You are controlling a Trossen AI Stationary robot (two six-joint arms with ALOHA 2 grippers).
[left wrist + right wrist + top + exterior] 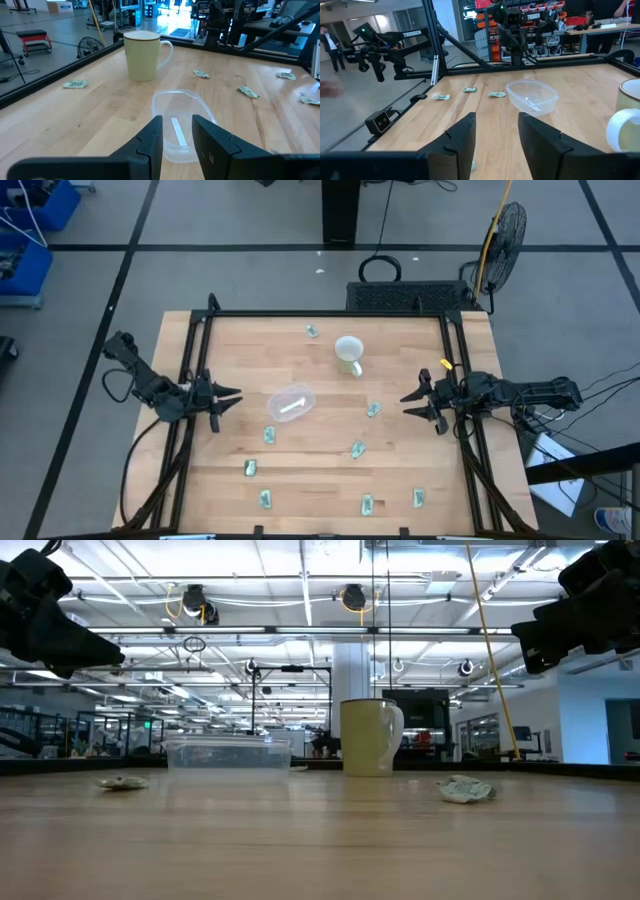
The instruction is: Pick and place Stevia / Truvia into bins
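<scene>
Clear bin [291, 402] mid-table; left gripper [226, 398], right gripper [412, 403] at side edges, fingers spread, holding nothing.

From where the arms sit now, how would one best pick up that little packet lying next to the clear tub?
Probably straight down from above, pinching the packet across its short width. It lies flat on the table, so there is no raised edge to catch from the side. The left end effector is nearest, with its fingers open; the tub sits close by.
</scene>
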